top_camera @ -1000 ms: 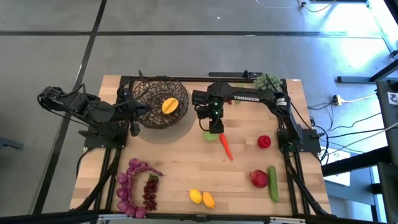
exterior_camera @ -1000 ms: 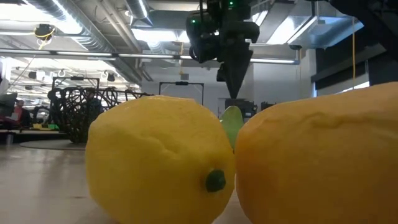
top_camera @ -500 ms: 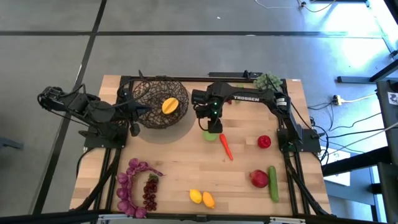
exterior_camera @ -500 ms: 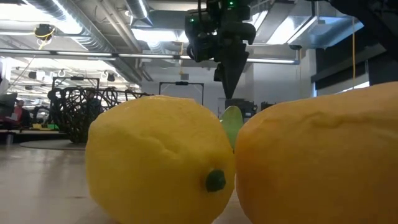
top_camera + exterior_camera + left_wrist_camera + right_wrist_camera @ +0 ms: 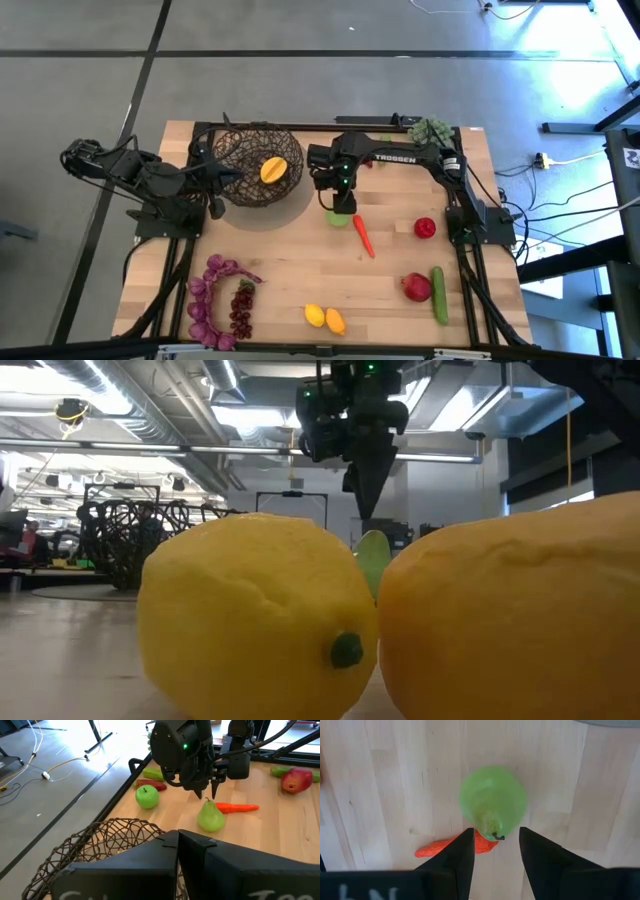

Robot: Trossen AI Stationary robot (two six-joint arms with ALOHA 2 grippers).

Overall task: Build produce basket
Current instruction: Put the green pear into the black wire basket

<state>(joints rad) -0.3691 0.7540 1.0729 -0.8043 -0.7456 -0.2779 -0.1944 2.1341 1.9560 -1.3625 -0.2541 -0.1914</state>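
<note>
1. The basket (image 5: 256, 165) stands at the far left of the table (image 5: 290, 265), with the left gripper (image 5: 222, 180) above it, whose fingers are shut and empty
2. An orange-yellow fruit (image 5: 272, 169), likely the mango, already lies inside the basket
3. The right gripper (image 5: 495, 851) hangs point-down directly above a green pear (image 5: 492, 801) that stands upright on the wood, with the carrot (image 5: 451, 846) just beside it; the fingers are parted a little, empty, framing the pear's stem from above without touching it
4. That vertical pose suits a straight top-down pick, and the pear looks like the next piece to go
5. The right arm reaches in from the table's right edge, bent over the middle, wrist turned down
6. The rest of the produce waits well apart: two lemons (image 5: 324, 318) at the near edge, purple grapes (image 5: 212, 300) near left, a cucumber (image 5: 438, 294) beside a red pomegranate (image 5: 416, 287) at the right, and a green apple (image 5: 147, 797) behind the right gripper
</note>
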